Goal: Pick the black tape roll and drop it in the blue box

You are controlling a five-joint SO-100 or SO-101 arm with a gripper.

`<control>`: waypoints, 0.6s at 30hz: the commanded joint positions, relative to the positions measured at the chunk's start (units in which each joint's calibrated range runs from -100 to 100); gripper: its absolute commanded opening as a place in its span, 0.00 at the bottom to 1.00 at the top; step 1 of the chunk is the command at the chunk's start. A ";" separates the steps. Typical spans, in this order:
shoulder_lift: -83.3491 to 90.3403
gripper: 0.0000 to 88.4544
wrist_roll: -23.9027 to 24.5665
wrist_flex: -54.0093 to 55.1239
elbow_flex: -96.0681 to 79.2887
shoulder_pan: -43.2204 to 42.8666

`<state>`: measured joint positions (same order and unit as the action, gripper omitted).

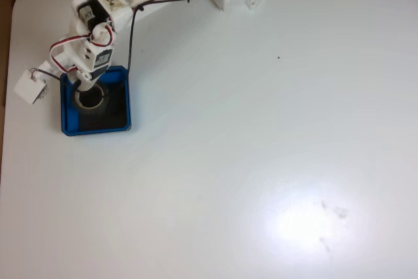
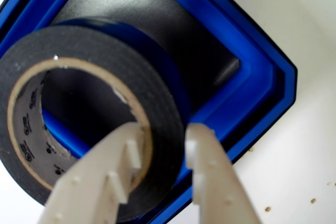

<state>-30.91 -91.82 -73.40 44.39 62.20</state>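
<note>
1. In the wrist view my gripper [image 2: 163, 135] pinches the wall of the black tape roll [image 2: 100, 77], one finger inside its cardboard core, over the blue box [image 2: 252, 82].
2. The fixed view shows the roll [image 1: 91, 98] inside the box [image 1: 124, 122] on the white table [image 1: 261, 129].
3. The box has a glossy rim and a black floor.

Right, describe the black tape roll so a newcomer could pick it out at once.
On the white table, find the shallow bright-blue square box at the left of the fixed view, under the white arm. The dark ring of black tape sits over its black floor, gripped by the white two-finger gripper. Its pale cardboard inner rim marks it.
</note>
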 commanded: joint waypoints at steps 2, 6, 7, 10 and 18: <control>0.89 0.01 0.32 -0.20 4.30 0.58; -0.20 0.01 0.40 -0.28 4.30 0.68; -0.45 0.01 0.40 -0.20 4.30 0.68; -0.62 0.01 0.40 -0.20 4.30 0.68; -0.11 0.07 0.58 -0.28 4.03 0.97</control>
<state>-32.68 -91.40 -73.40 44.39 62.39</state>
